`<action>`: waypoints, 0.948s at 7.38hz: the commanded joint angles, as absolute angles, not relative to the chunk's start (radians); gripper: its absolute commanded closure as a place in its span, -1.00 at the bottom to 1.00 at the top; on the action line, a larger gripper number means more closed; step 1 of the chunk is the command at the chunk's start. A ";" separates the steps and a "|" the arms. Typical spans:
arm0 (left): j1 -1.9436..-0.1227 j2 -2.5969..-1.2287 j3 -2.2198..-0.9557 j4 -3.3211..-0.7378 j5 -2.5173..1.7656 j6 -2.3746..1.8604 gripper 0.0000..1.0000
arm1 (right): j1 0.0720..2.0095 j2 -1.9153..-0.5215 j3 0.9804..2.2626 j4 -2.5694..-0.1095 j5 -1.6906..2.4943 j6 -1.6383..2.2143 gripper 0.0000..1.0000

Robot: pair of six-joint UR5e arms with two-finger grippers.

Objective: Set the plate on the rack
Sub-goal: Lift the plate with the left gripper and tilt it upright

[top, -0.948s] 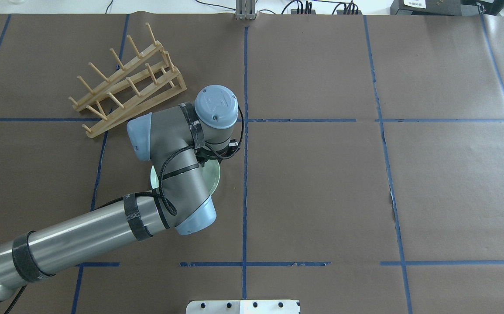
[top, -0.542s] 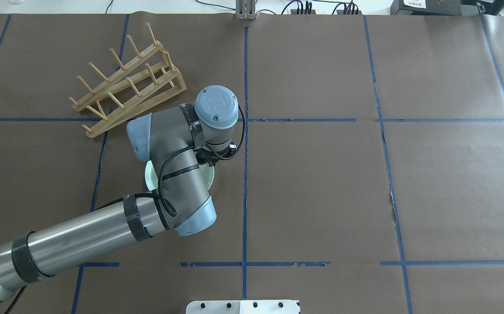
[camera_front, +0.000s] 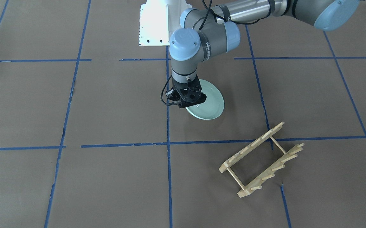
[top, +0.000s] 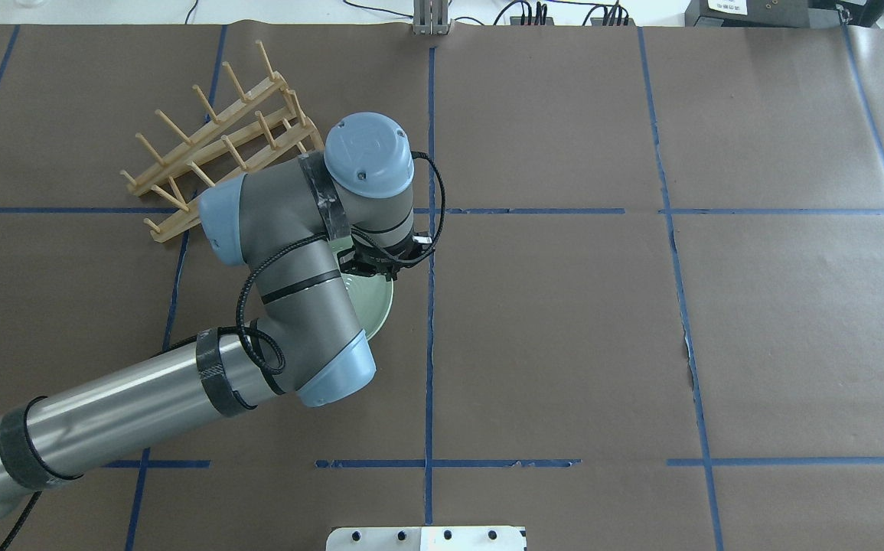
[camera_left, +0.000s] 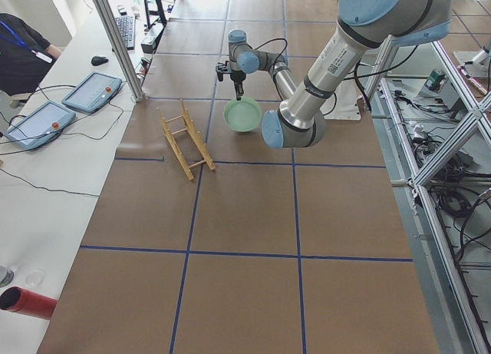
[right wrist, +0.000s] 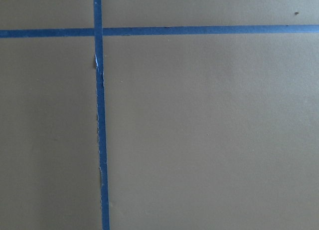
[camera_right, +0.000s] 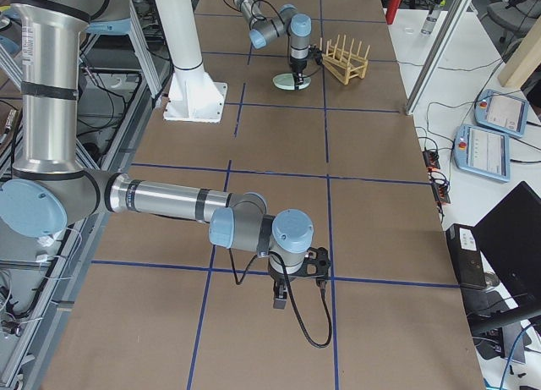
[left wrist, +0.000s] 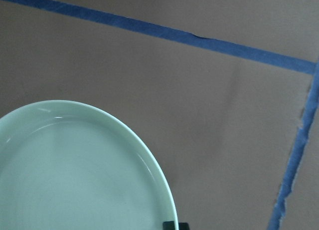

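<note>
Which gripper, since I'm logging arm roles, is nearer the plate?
Left. The left gripper grips the mint-green plate at its rim; the right gripper hangs far off over the table.

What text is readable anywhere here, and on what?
"UR": embossed logo on the blue joint cap of the left arm.
Lettering around the wrist joint: too blurred to read.
Print on the white label on the black box: too small to read.
</note>
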State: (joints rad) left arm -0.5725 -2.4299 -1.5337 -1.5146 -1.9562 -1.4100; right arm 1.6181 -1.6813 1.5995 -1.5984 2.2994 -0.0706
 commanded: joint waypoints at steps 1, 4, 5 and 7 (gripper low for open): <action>-0.658 -2.434 -1.681 -1.590 -2.069 -1.416 1.00 | 1.618 -1.681 1.598 -1.598 2.299 -0.071 -1.00; -0.849 -2.405 -1.684 -1.992 -2.179 -1.558 1.00 | 1.617 -1.681 1.600 -1.598 2.299 -0.071 -1.00; -0.926 -2.395 -1.683 -2.108 -2.227 -1.615 1.00 | 1.617 -1.681 1.600 -1.598 2.299 -0.071 -1.00; -1.046 -2.346 -1.642 -2.346 -2.243 -1.785 1.00 | 1.618 -1.681 1.598 -1.598 2.299 -0.071 -1.00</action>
